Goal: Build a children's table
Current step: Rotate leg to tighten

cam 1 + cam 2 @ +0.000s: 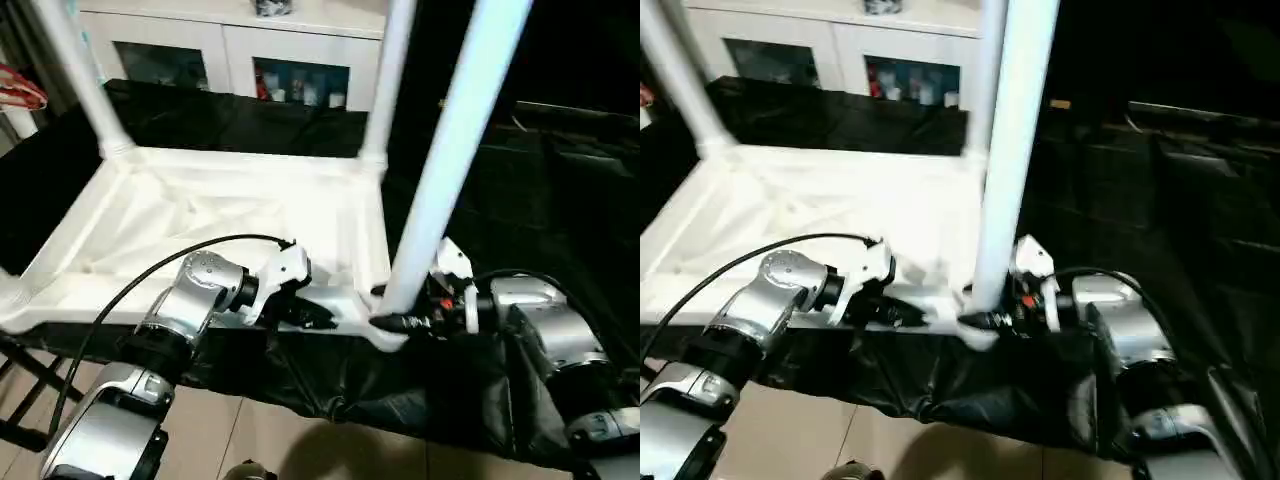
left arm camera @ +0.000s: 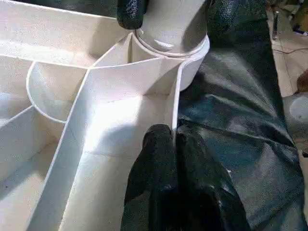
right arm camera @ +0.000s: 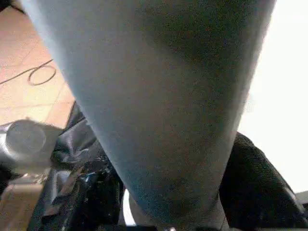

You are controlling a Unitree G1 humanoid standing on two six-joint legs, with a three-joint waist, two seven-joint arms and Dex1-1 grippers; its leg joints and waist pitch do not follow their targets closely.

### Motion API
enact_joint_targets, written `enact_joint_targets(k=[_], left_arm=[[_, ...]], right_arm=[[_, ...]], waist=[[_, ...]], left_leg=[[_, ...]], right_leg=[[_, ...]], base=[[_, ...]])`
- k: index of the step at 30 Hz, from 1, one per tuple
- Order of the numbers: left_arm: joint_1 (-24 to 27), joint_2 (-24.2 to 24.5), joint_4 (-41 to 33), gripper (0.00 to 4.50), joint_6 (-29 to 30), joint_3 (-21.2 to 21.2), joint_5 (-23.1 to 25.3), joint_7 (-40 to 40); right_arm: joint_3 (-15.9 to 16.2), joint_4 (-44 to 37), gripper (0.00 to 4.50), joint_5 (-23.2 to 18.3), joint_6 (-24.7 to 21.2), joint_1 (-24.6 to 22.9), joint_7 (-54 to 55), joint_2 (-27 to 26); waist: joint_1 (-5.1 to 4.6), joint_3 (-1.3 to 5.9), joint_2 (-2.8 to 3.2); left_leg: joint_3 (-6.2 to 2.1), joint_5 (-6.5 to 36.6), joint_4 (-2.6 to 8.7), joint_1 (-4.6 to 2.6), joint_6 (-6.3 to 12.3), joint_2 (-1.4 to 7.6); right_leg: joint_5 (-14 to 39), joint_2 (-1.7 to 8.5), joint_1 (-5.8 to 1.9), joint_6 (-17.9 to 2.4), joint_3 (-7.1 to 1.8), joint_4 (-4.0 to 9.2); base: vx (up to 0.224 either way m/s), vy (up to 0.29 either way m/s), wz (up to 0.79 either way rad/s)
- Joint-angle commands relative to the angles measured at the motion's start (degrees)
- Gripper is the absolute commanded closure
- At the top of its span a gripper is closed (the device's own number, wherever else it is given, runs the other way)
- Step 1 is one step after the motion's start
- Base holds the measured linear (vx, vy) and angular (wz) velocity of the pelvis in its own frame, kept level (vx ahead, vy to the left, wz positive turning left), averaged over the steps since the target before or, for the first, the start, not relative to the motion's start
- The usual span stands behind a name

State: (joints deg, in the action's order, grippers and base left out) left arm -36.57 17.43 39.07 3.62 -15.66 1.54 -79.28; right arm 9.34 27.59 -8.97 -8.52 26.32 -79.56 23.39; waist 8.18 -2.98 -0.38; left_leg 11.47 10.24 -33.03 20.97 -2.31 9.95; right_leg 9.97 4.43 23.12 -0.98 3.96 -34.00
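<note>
Gripping table (image 1: 200,215) rim – left claw (image 2: 173,144) closed; right claw (image 1: 400,322) clasps near leg (image 1: 450,150); cabinet (image 1: 250,50) behind.

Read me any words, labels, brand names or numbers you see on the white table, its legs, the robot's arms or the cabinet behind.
No text can be read.
White tabletop and near leg: plain, no print or label.
Silver forearms: no markings legible.
Cabinet: items behind its glass doors are too small and blurred to read.
Black sheet: nothing written.
</note>
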Motion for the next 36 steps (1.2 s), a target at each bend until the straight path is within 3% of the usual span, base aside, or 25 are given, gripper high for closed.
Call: enact_joint_targets(k=[1,8,12,15,16,17,19,22,23,25,29,36], left_arm=[[-2.09,-0.37,-2.49,4.50,0.01,3.47,-3.11,3.51],[-2.49,-1.12,-1.60,4.50,-0.32,4.01,-2.37,6.47],[-3.75,-3.68,0.57,4.50,-0.51,4.78,-1.30,13.62],[-4.30,-5.57,1.15,4.50,-0.10,5.21,-0.82,17.56],[-4.40,-6.18,1.19,4.50,-0.04,5.35,-0.80,18.54],[-4.71,-7.77,1.40,4.50,0.09,5.63,-0.59,21.27],[-4.95,-8.60,1.66,4.50,0.23,5.79,-0.39,22.85],[-6.12,-10.99,3.04,4.50,0.52,6.47,0.31,28.38],[-6.15,-11.04,3.07,4.50,0.53,6.48,0.32,28.50],[-6.15,-11.04,3.07,4.50,0.53,6.48,0.32,28.50],[-6.15,-11.04,3.07,4.50,0.53,6.48,0.32,28.50],[-6.15,-11.04,3.07,4.50,0.53,6.48,0.32,28.50]], right_arm=[[7.65,-1.14,2.26,0.51,-2.33,-3.32,-6.55,-1.27],[7.66,-3.25,2.41,-0.11,-3.77,-4.61,-5.48,-1.86],[5.39,-1.66,2.41,-0.19,-2.50,-5.11,1.29,-5.24],[3.34,0.83,2.44,0.70,-0.66,-4.65,7.89,-8.00],[2.67,1.77,2.44,1.04,-0.87,-4.31,10.37,-8.94],[1.17,4.16,2.46,2.06,-0.57,-3.45,16.63,-11.26],[0.39,5.46,2.49,2.55,-0.29,-2.99,19.95,-12.54],[-2.04,10.07,2.51,3.73,-1.50,-0.87,30.82,-16.74],[-2.10,10.18,2.52,3.75,-1.52,-0.82,31.06,-16.83],[-2.10,10.18,2.52,3.75,-1.52,-0.82,31.06,-16.83],[-2.10,10.18,2.53,3.75,-1.52,-0.82,31.06,-16.83],[-2.10,10.18,2.53,3.75,-1.52,-0.82,31.06,-16.83]], waist=[[-0.19,3.43,-0.60],[-0.07,3.52,-0.64],[-0.19,3.41,-0.61],[-0.76,3.07,-0.60],[-0.76,3.07,-0.60],[-1.01,2.86,-0.58],[-1.77,2.75,-0.82],[-2.61,2.68,-0.58],[-2.95,2.71,-0.73],[-3.01,2.88,-0.73],[-3.14,2.89,-0.62],[-3.18,2.74,-0.62]], left_leg=[[-1.62,12.02,3.80,-0.90,3.37,4.10],[-1.57,11.28,3.61,-0.83,3.47,3.98],[-1.62,11.96,3.71,-0.84,3.03,3.97],[-1.94,15.57,4.05,-1.13,1.30,3.83],[-1.94,15.57,4.05,-1.13,1.30,3.83],[-2.04,17.21,4.16,-1.50,0.75,3.78],[-2.41,18.97,4.30,-1.48,-0.03,3.56],[-2.39,19.85,4.22,-1.81,-0.03,3.39],[-2.59,19.89,4.31,-1.52,-0.22,3.32],[-2.61,19.27,4.33,-1.42,0.20,3.41],[-2.25,18.53,4.38,-1.43,1.35,3.58],[-2.24,19.62,4.38,-1.54,1.21,3.54]], right_leg=[[17.04,5.05,-2.52,-11.51,-2.93,4.21],[16.21,5.05,-2.59,-11.58,-2.90,4.11],[17.26,5.06,-2.45,-11.23,-2.90,4.30],[24.04,5.23,-2.27,-9.76,-2.85,5.06],[24.04,5.23,-2.27,-9.76,-2.85,5.06],[27.66,5.36,-2.02,-8.76,-2.89,5.55],[31.94,5.48,-2.17,-7.22,-2.64,5.98],[33.54,5.31,-1.60,-6.57,-2.67,6.36],[34.25,5.38,-1.98,-6.12,-2.49,6.36],[33.25,5.44,-2.14,-5.88,-2.57,6.37],[27.49,5.15,-2.00,-7.96,-2.90,5.89],[29.52,5.26,-1.96,-7.86,-2.93,6.12]], base=[[0.000,0.000,0.00],[0.000,0.000,0.00],[0.000,0.000,0.00],[0.000,0.000,0.00],[0.000,0.000,0.00],[0.000,0.000,0.00],[0.000,0.000,0.00],[0.000,0.000,0.00],[0.000,0.000,0.00],[0.000,0.000,0.00],[0.000,0.000,0.00],[0.000,0.000,0.00]])
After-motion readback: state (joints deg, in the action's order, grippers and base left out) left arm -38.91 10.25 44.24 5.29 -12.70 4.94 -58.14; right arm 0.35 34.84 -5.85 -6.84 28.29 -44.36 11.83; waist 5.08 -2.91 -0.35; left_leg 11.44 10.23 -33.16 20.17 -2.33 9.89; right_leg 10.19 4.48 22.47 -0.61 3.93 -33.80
